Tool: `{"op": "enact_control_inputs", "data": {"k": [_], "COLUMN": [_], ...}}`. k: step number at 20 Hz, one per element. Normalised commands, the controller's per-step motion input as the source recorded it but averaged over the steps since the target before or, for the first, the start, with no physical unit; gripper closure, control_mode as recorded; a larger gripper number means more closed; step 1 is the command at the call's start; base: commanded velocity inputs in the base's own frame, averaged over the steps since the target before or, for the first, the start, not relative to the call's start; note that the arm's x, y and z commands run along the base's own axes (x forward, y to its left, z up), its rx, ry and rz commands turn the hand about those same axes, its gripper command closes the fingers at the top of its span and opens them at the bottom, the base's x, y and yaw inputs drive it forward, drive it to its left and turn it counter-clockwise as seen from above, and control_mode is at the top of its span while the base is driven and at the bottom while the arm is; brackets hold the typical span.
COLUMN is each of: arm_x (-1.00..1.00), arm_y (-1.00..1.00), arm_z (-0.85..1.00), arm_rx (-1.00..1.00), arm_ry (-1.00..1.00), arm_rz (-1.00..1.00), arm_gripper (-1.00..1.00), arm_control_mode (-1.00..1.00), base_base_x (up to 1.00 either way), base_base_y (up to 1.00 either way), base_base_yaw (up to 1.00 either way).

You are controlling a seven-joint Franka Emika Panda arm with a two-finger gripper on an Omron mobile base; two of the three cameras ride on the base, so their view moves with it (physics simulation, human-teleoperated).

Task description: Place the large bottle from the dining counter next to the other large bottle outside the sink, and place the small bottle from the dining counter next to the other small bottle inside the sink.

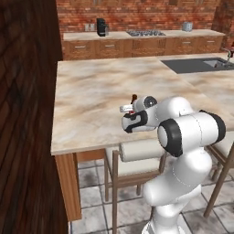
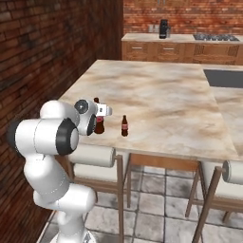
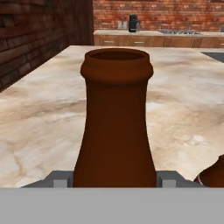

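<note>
The large bottle, brown with a wide mouth, stands on the dining counter near its front edge. My gripper is shut on its upper body, with a grey pad against each side. From the right base, the hand covers most of the large bottle. The small bottle stands just right of it, its shoulder at the hand view's edge. The sink lies far right in its dark surround. The other bottles at the sink are out of view.
Cream-cushioned stools are tucked under the counter's front edge below my arm. A brick wall runs along the left. The back counter carries a coffee machine and a stove.
</note>
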Motion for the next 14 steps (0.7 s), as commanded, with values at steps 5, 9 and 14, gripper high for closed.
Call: {"op": "enact_control_inputs", "data": {"k": [5, 9, 14], "arm_x": [0.0, 0.0, 0.0], "arm_y": [0.0, 0.0, 0.0], "arm_z": [0.0, 0.0, 0.0], "arm_rx": [0.0, 0.0, 0.0], "arm_ry": [0.0, 0.0, 0.0], "arm_rz": [0.0, 0.0, 0.0], "arm_gripper": [1.0, 1.0, 1.0], "arm_control_mode": [1.0, 1.0, 1.0], "base_base_x": [-0.35, -0.15, -0.18], "base_base_y": [-0.46, -0.51, -0.51], "base_base_yaw": [0.0, 0.0, 0.0]}}
